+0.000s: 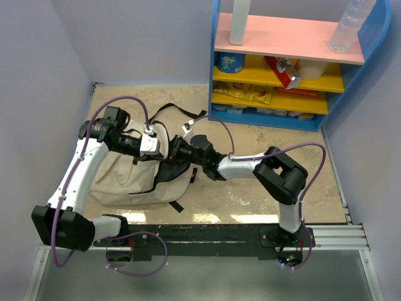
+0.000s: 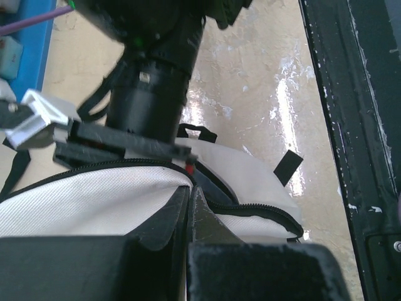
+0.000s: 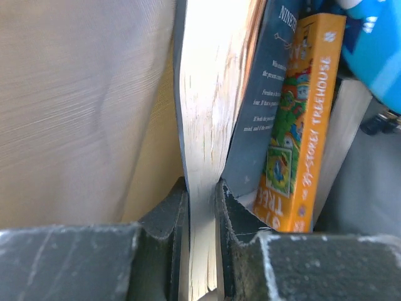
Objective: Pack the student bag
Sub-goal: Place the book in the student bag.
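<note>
Top external view gives you the student bag (image 1: 122,179) slumped on the table (image 1: 250,194), left of centre and near the arm bases, with both arms meeting at its dark opening. Your left gripper (image 2: 190,195) is clenched on the zipper-edged rim of that opening and lifts the mouth. The right arm's black wrist crowds in just above it.

Your right gripper (image 3: 202,191) is down inside the bag. Its 2 jaws press on either side of a pale-edged book (image 3: 207,94), grasping it by the page block. Just beside that book, on the right of the wrist view, are 2 more: a dark blue book (image 3: 260,106) and an orange book (image 3: 294,125). A blue pouch (image 3: 376,44) shows at the top corner, and the bag's beige lining fills the left.

You look to be at the step of seating this book next to the ones already packed. Neither wrist view shows whether its far edge rests on anything, so confirm that first. The next move then calls for loosening the right jaws and drawing that arm straight back out through the mouth, without dragging the book or snagging the lining. The left pinch should hold the rim up while you do it.
</note>
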`<state>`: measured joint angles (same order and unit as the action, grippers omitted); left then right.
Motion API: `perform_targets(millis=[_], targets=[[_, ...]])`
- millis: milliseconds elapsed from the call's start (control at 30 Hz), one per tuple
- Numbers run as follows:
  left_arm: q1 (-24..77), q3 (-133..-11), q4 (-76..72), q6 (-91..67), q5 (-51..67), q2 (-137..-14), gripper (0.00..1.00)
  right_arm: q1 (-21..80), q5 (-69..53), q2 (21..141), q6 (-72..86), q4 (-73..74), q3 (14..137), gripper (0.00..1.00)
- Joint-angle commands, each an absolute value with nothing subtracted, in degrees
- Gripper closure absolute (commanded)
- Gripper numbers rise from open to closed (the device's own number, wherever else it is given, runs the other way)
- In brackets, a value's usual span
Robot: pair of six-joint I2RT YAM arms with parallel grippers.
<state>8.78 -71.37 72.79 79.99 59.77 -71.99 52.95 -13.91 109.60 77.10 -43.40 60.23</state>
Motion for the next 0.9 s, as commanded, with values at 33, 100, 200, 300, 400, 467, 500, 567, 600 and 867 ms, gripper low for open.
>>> perform_targets(millis=[33,100,200,300,400,467,500,567,600,867], targets=[[10.2,-73.0,75.4,80.2,68.4,-70.0,1.00,58.3,-5.1,112.8,72.3,-46.0,70.3,1.00],[10.1,-73.2,75.4,80.2,68.4,-69.8,1.00,59.8,-4.8,114.3,70.3,-44.0,73.0,1.00],[10.1,-73.4,75.4,80.3,68.5,-69.6,1.00,61.6,-3.4,115.4,66.4,-36.7,76.5,0.71],[10.1,-73.6,75.4,80.2,68.3,-69.4,1.00,61.3,-3.9,114.3,65.3,-35.3,74.0,0.48],[10.1,-73.3,75.4,80.2,68.1,-69.2,1.00,59.7,-3.2,108.7,60.9,-33.8,67.3,0.37],[10.2,-72.6,75.3,80.9,67.9,-69.1,1.00,59.1,-1.6,105.1,55.6,-31.1,62.4,0.35],[10.1,-72.3,75.3,81.0,67.9,-69.1,1.00,58.5,-0.9,102.2,53.7,-30.0,60.8,0.34],[10.1,-71.5,75.3,81.6,68.0,-69.3,1.00,58.1,-0.6,100.3,49.0,-28.0,57.9,0.30],[10.0,-71.5,75.3,81.5,68.3,-69.7,1.00,58.0,-0.4,99.8,48.0,-26.1,57.4,0.24],[10.1,-72.4,75.4,79.8,69.3,-70.2,1.00,57.7,-0.4,105.2,38.8,-18.5,61.1,0.31]])
